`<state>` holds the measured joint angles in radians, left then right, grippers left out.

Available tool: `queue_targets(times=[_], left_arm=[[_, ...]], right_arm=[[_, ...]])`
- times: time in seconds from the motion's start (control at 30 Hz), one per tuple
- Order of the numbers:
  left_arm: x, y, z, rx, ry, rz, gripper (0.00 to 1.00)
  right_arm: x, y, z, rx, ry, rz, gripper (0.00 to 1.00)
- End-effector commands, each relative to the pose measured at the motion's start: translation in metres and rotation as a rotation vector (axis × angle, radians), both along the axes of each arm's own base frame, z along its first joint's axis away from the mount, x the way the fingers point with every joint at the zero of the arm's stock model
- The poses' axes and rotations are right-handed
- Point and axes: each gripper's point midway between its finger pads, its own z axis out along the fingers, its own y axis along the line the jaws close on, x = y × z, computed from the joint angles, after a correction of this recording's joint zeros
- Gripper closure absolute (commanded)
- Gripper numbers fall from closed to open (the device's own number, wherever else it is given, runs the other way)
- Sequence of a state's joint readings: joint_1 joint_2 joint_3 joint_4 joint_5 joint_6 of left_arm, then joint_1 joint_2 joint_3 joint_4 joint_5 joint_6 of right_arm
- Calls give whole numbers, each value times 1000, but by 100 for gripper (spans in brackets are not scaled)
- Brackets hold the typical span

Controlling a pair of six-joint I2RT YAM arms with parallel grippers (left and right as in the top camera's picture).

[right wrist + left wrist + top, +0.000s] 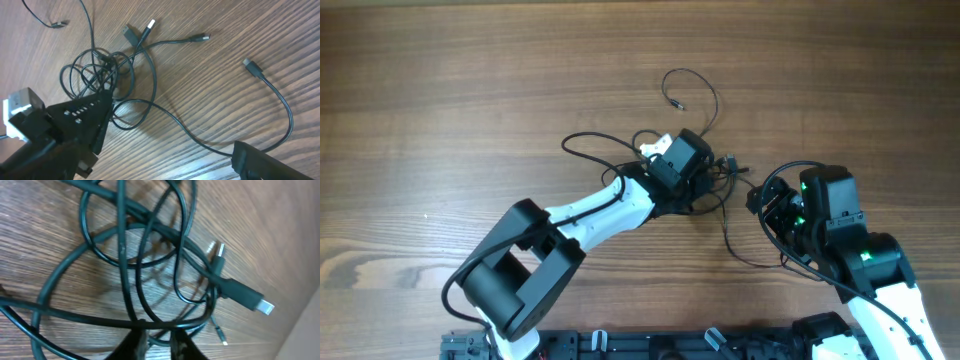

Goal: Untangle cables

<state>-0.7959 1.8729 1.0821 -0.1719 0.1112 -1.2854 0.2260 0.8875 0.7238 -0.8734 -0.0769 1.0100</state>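
Note:
The cables (723,168) lie as a knot of thin black cords mid-table, with one loop and plug (675,102) reaching toward the back. In the left wrist view the tangle (145,245) fills the frame, and a silver-tipped plug (248,299) sticks out to the right. My left gripper (161,342) is down on the knot, its jaws pinched narrowly around a few strands. The right wrist view shows the same knot (100,75) with the left gripper (104,107) on it. My right gripper (165,167) hangs wide open to the right of the knot. A loose strand (280,105) runs up to its finger (260,162).
The wooden table (470,100) extends far to the left and back. A black rail (650,345) lines the front edge. The two arms stand close together near the knot, the right gripper (767,202) just right of the left gripper (703,188).

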Motion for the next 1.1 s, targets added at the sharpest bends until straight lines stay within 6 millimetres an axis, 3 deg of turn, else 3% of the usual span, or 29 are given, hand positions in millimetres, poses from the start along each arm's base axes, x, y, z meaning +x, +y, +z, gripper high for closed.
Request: queue_targets(times=[0.0,0.07,0.13,0.27,0.33,0.43,0.53,0.67,0.9,1.07], left_arm=[[-1,6,-12,40,17,17,87],[-1,6,-12,43,14,11,79],[0,5,-8,64,-37,-84,84],[12,10,24,48,-137,-143,71],[16,13,38,46,-177,-162,71],[8,21,29,81,-131,-166,69],[-3,29,20,118,-82,-175,74],[-12,21,20,118,-79,-204,73],[-10,12,23,115,-123,-209,70],[-9,8,4,131,-109,-213,69]], right_arm=[[3,-3,1,-9,-5,-20,0],[3,-3,1,-9,-5,-20,1],[3,-3,1,-9,-4,-20,0],[6,-2,2,-6,-18,-20,0],[11,-1,5,0,-41,-20,0],[14,0,8,5,-58,-22,0],[14,0,8,5,-58,-21,0],[16,0,5,3,-50,-21,0],[15,5,-10,8,22,-7,0],[12,12,-11,44,41,17,0]])
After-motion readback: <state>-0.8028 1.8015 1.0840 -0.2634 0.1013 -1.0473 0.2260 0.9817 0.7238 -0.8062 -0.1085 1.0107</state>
